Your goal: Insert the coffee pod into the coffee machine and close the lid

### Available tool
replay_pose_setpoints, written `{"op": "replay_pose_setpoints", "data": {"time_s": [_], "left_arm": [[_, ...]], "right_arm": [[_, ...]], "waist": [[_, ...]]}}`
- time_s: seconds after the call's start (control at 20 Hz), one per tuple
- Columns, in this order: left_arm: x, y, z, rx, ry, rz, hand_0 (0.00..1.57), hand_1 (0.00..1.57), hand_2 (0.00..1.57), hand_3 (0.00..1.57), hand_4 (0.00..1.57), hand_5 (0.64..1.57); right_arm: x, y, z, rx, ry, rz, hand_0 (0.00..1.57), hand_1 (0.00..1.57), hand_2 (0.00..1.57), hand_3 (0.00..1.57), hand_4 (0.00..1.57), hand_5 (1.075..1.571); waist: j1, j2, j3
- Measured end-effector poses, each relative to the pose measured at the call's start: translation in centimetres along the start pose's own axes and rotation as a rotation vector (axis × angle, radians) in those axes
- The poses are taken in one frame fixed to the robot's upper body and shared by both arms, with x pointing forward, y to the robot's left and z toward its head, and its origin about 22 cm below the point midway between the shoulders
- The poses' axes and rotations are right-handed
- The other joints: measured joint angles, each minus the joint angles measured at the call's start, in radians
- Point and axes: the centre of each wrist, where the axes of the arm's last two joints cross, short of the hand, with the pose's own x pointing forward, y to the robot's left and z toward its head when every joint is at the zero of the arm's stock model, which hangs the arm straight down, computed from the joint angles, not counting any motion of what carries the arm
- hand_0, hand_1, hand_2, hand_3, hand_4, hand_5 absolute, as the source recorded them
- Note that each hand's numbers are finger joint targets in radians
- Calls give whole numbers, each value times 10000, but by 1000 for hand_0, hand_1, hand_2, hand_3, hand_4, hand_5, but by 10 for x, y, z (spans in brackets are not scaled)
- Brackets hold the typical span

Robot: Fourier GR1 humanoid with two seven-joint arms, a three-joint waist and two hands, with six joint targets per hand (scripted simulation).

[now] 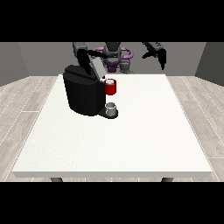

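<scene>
Most of the hand at the view's left (83, 61) is showing above the coffee machine, but its fingers are staying unreadable; any coffee pod near that hand is too small to tell.

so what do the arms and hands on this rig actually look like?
Both arms read as dark grey to black, chunky segments. The hand at the view's right is plain black with slim fingers. The hand at the view's left is dark too and hard to tell apart from the black coffee machine. No cables, markings or sleeves are visible. The torso between the arms shows purple trim.
</scene>
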Motion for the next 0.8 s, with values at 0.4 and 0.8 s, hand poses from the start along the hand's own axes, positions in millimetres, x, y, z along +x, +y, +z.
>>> {"op": "replay_pose_setpoints", "data": {"time_s": [0.4, 0.8], "left_arm": [[10, -10, -6, -197, -77, -34, 0, 0, 0, 0, 362, 1571], [12, -16, -6, -558, -131, -170, 0, 0, 0, 0, 331, 1571]], "right_arm": [[21, 10, -12, -9, -305, 827, 0, 0, 0, 0, 107, 1571], [37, 6, -17, -451, -19, 1603, 0, 0, 0, 0, 0, 1571]], "waist": [[200, 217, 40], [565, 370, 98]]}}
